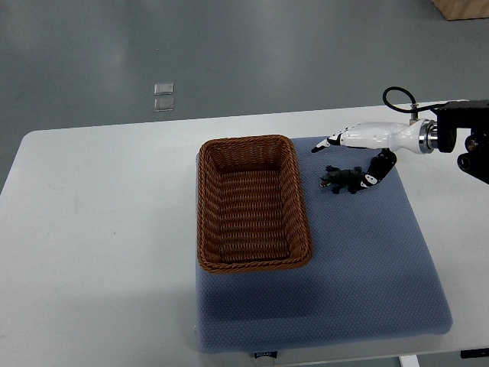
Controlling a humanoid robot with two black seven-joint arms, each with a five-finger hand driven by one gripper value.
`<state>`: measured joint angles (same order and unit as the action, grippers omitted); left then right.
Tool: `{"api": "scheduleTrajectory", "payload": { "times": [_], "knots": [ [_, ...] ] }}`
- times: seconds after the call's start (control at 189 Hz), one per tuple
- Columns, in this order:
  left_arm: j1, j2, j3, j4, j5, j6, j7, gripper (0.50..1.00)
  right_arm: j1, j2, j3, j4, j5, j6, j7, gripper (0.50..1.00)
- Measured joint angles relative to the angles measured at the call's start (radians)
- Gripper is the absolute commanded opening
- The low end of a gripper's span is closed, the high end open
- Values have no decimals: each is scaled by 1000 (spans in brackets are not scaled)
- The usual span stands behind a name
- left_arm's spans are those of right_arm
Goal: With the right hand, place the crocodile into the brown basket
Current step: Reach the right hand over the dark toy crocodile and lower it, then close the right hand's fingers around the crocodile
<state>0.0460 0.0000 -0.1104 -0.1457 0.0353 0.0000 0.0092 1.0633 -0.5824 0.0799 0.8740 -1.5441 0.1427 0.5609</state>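
The basket [254,204] is empty inside, open from above, its rim the only barrier. Between the basket's right wall and the crocodile [345,180] lies a bare strip of mat [367,267], clear for passing. The right hand [359,153] hangs just right of the basket's far corner, fingers [325,144] spread above the crocodile. Near and right of the basket the mat is bare. Left of the basket the tabletop [99,229] lies free.
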Motion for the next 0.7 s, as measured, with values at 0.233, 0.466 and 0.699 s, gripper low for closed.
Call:
{"api": "scheduleTrajectory", "payload": {
  "times": [0.233, 0.466, 0.699],
  "knots": [
    [0, 0, 0, 0, 0, 0, 0, 1000, 1, 31, -85, -63, -20, -126, -7, 926],
    [0, 0, 0, 0, 0, 0, 0, 1000, -1, 77, -94, -120, -26, -199, -58, 926],
    [0, 0, 0, 0, 0, 0, 0, 1000, -8, 140, -164, -245, -27, -265, -68, 924]
  ]
}}
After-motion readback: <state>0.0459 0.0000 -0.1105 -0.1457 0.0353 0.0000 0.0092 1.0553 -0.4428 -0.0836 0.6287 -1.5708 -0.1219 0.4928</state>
